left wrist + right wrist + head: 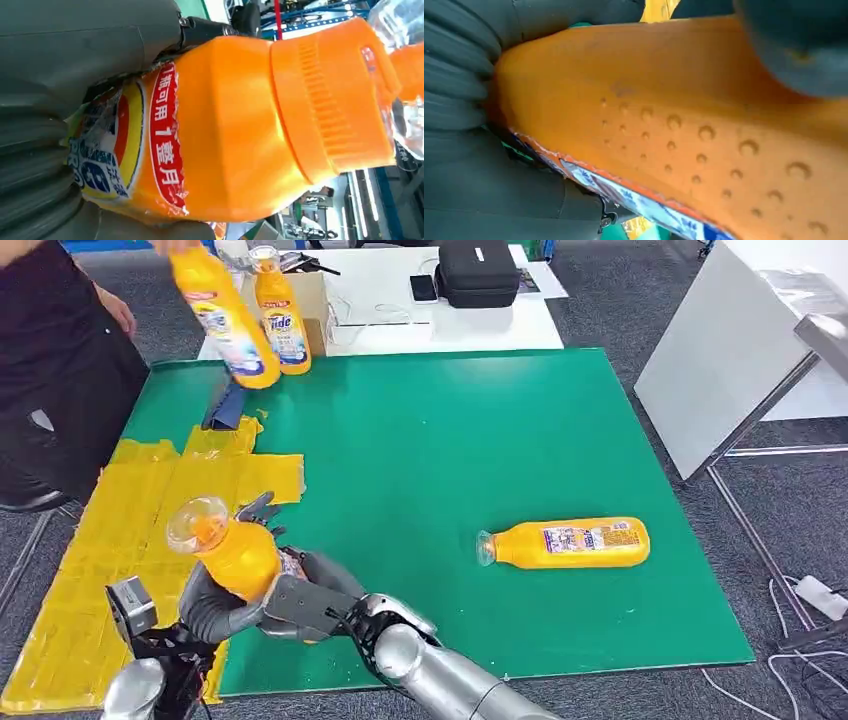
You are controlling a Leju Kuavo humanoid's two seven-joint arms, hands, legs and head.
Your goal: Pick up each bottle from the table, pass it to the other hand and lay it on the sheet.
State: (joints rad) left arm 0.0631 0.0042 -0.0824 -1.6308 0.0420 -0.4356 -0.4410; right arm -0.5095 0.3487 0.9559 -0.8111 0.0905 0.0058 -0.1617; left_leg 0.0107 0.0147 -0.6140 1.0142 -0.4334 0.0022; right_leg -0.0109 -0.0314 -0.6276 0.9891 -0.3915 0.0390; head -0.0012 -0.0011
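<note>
Two hands meet on one orange bottle (232, 552) above the near-left edge of the green worktop (430, 450), beside the yellow sheet (110, 540). The left hand (205, 610) cups its upper body; the right hand (300, 595) wraps it from the other side, though which carries the weight is hard to judge. The bottle looks rigid, smooth plastic, likely slippery on the label; the dimpled flank seems the surest hold. Another bottle (570, 543) lies on the worktop.
</note>
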